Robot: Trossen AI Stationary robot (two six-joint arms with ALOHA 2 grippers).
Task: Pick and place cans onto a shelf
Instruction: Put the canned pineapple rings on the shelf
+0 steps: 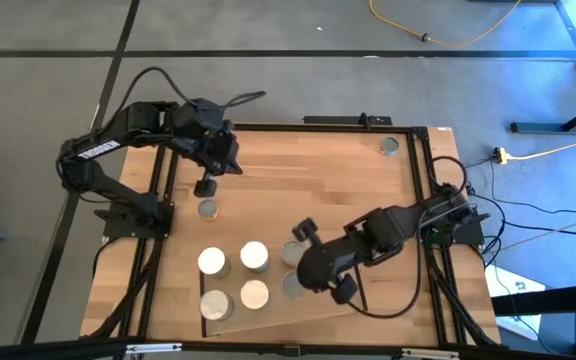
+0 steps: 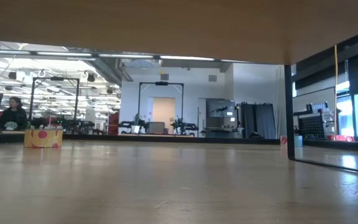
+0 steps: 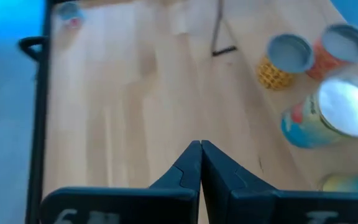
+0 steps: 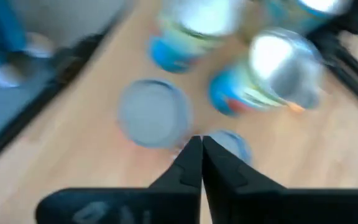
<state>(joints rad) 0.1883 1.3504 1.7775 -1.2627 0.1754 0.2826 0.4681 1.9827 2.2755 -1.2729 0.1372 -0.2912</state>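
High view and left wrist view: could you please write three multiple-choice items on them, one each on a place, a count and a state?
1. In the high view, where does the lone can stand?
A. in the table's corner at picture top right
B. under the left tool
C. between the white-topped cans

2. How many white-topped cans stand clustered in a square?
A. two
B. four
C. six

3. How are the left tool's fingers?
A. wide open
B. shut on a can
C. shut, holding nothing

Key:
1 A: the lone can stands by itself in that corner of the table.
2 B: the white-topped cans form two rows of two.
3 C: at the left tool, the tips meet with only bare wood beyond them.
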